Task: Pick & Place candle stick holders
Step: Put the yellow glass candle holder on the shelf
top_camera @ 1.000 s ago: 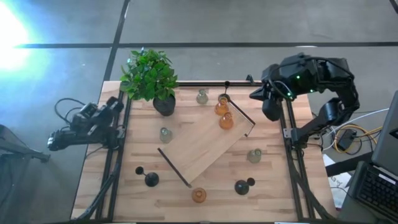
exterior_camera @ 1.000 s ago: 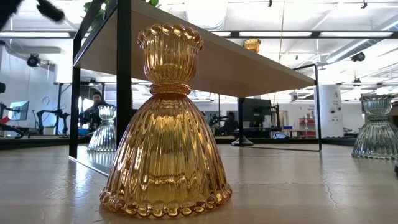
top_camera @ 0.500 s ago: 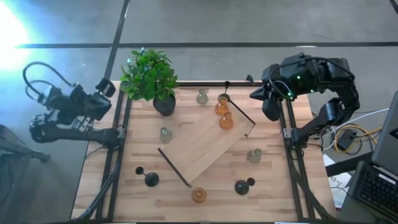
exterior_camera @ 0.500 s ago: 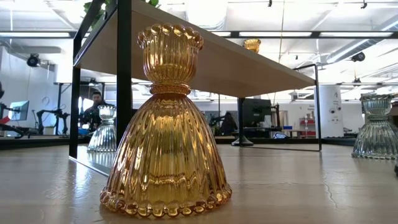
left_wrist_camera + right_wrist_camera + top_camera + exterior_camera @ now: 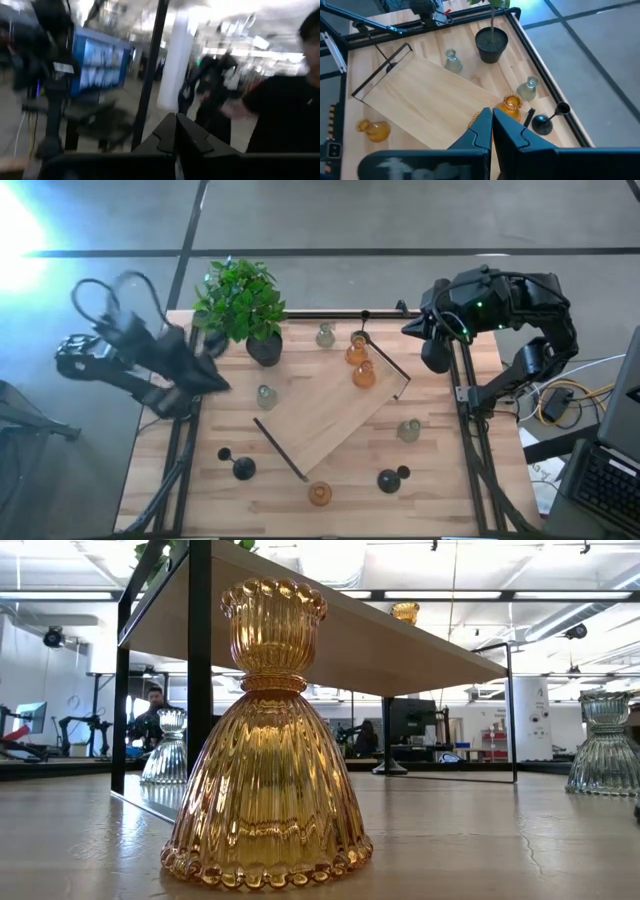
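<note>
Amber holders stand at the table's near edge (image 5: 319,494) and on the wooden shelf (image 5: 364,373), with one at its far corner (image 5: 357,348). Pale green-grey holders stand at the far side (image 5: 324,335), left of the shelf (image 5: 265,396) and right of it (image 5: 409,430). Black holders sit near left (image 5: 240,468), near right (image 5: 390,480) and by the far edge (image 5: 542,122). My left gripper (image 5: 216,378) is shut, blurred, above the table's left edge. My right gripper (image 5: 491,117) is shut, high over the far right corner (image 5: 408,332). Both are empty.
A black pot with a green plant (image 5: 263,345) stands at the far left. The raised wooden shelf (image 5: 330,405) on thin black legs lies slantwise across the middle. The low view looks past the near amber holder (image 5: 265,735). A person (image 5: 285,115) shows beyond the table.
My left arm has risen from its low place beside the table's left edge and has swung toward the table. Its gripper now sits over the left edge near the plant, blurred.
</note>
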Robot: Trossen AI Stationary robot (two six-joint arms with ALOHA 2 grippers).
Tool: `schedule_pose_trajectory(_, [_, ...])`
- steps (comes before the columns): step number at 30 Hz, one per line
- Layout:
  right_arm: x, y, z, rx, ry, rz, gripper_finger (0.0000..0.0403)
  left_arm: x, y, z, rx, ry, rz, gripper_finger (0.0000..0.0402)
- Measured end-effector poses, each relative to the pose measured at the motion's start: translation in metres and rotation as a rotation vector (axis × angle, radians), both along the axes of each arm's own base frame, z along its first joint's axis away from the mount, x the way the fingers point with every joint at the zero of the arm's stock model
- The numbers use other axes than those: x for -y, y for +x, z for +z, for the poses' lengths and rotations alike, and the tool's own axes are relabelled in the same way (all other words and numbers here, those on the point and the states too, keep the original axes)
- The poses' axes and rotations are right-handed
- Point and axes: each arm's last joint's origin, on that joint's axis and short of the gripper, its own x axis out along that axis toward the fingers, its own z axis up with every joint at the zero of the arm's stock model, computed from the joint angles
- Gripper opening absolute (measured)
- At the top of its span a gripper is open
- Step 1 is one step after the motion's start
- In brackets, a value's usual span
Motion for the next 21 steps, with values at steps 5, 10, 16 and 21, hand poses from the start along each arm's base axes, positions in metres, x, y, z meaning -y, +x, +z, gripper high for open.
schedule_pose_trajectory(5, [0.0,0.0,0.0,-0.01,-0.044,0.026,0.0008,0.036,0.027,-0.001,-0.185,0.069,0.037,0.0009])
schedule_pose_trajectory(10, [0.002,-0.001,0.0,-0.022,-0.101,0.023,0.0008,0.064,0.055,-0.005,-0.361,0.163,0.02,0.0008])
schedule_pose_trajectory(16, [0.002,-0.001,0.0,-0.031,-0.133,0.041,0.0008,0.082,0.086,-0.008,-0.515,0.264,-0.003,0.0008])
schedule_pose_trajectory(21, [0.002,0.0,0.0,-0.039,-0.151,0.057,0.0008,0.097,0.112,-0.015,-0.501,0.369,-0.044,0.0008])
